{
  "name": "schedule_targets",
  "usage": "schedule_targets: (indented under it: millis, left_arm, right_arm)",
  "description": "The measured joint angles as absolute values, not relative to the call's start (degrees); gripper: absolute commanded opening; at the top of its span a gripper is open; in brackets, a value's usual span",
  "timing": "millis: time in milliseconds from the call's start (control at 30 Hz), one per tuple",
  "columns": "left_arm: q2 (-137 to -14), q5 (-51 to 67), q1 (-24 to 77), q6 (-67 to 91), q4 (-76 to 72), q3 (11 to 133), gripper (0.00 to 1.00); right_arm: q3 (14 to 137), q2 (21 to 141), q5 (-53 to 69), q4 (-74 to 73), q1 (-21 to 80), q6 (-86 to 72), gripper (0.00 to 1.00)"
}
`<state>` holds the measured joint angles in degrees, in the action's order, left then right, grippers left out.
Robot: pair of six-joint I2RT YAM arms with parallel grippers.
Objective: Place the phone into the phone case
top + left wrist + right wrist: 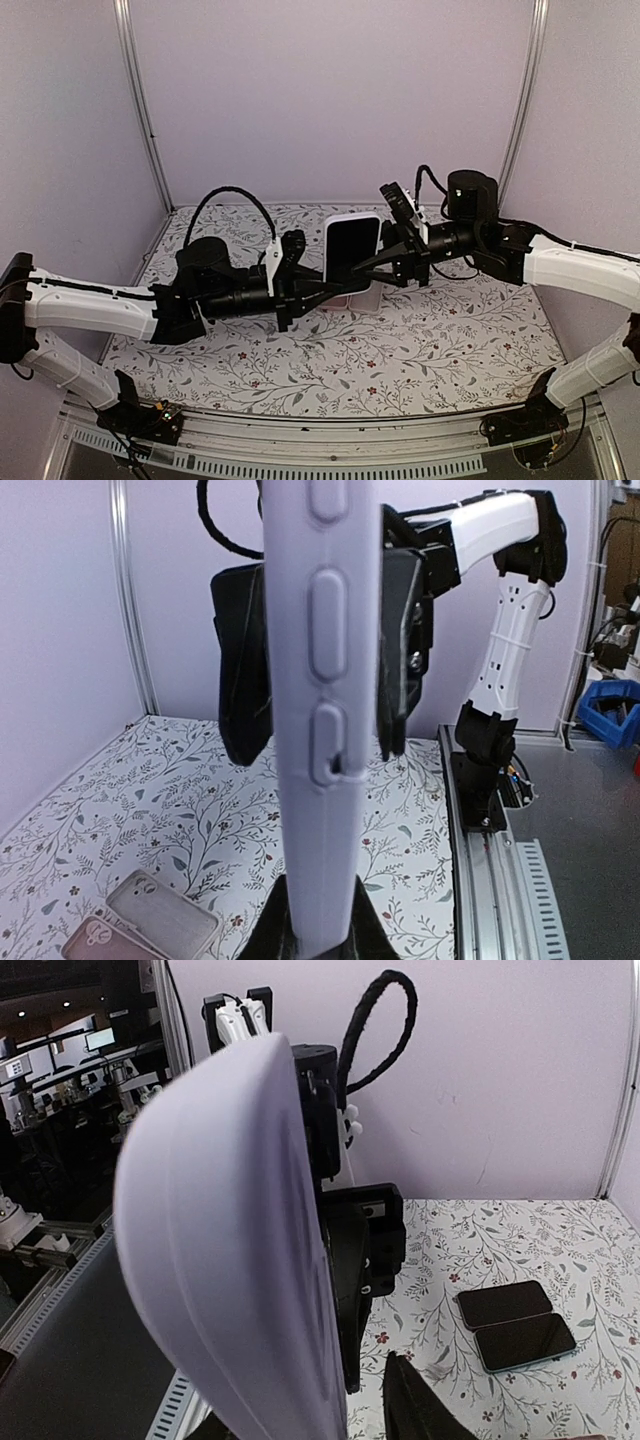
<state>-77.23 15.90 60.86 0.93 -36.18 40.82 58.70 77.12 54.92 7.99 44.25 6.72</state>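
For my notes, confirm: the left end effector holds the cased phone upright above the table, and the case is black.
Wrong: the case is white, not black, per the left wrist view. The left end effector does hold the phone upright above the table.
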Motion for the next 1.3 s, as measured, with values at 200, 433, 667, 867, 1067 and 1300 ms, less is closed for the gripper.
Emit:
schedule_targets:
  millis: [200,433,667,867,1067,1300]
  left_arm:
    - [-76.86,15.57,60.86,1.3,-36.23,40.23,0.0]
    - [-76.38,14.79,60.9,3.03,-36.58,40.1,0.49]
    - [-73.43,-0.36,60.77,2.92,-33.21,40.07,0.59]
    - [-72.31,-10.85,60.01,3.7,-27.18,40.03,0.59]
    - [-72.34,-14.44,58.92,4.84,-22.79,39.88,0.59]
    - [-75.42,-15.68,55.99,7.66,-14.87,42.81,0.59]
  right_arm:
    - [58.26,78.19,55.75,9.23,44.25,5.78,0.0]
    - [58.22,78.19,55.29,10.41,43.75,6.09,0.0]
    - [61.1,78.65,48.4,-3.05,34.35,-1.04,0.0]
    - [62.5,82.7,43.05,-15.66,21.63,-7.33,0.0]
    - [58.0,87.79,41.63,-22.28,13.37,-10.94,0.0]
    - [56.29,93.58,41.45,-26.33,9.89,-10.94,0.0]
